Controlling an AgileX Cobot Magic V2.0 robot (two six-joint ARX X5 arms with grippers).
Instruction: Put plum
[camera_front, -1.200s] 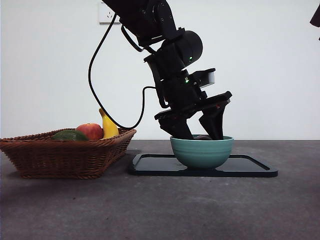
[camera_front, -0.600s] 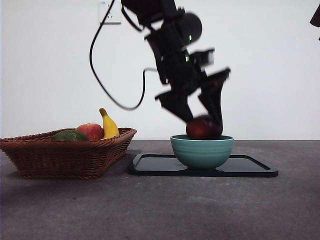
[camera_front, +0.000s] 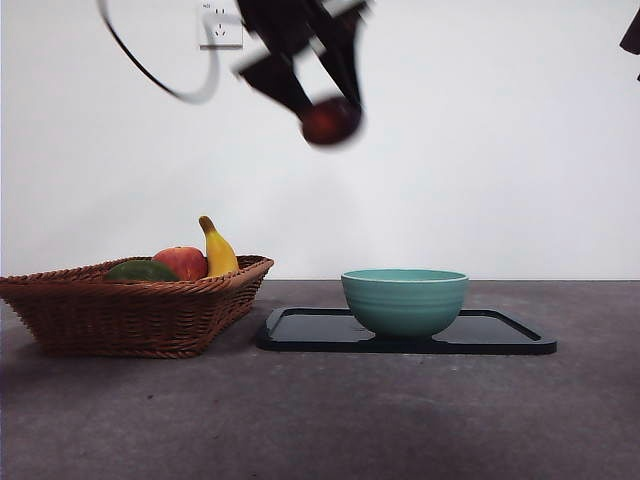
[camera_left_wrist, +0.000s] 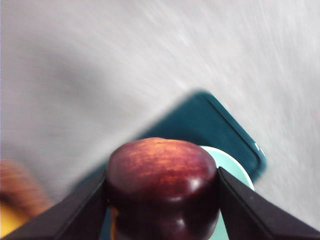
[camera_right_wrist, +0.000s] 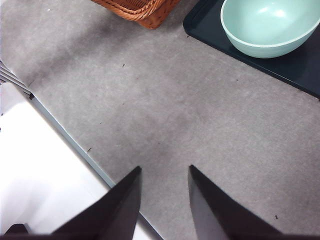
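Held the plum (camera_front: 331, 120) clenched in the left claw (camera_front: 318, 100), high above the table (camera_front: 320, 410), over the gap between basket (camera_front: 130, 315) and bowl (camera_front: 404, 300). Looked blurred with motion. Sat below and to one side: the bowl on its dark tray (camera_front: 500, 335). Lay in the basket: apple (camera_front: 181, 262), banana (camera_front: 217, 250), green fruit (camera_front: 140, 271). Nothing stood between plum and either vessel. Hung well apart near the table's edge: the right claw (camera_right_wrist: 165, 200), released and carrying nothing.
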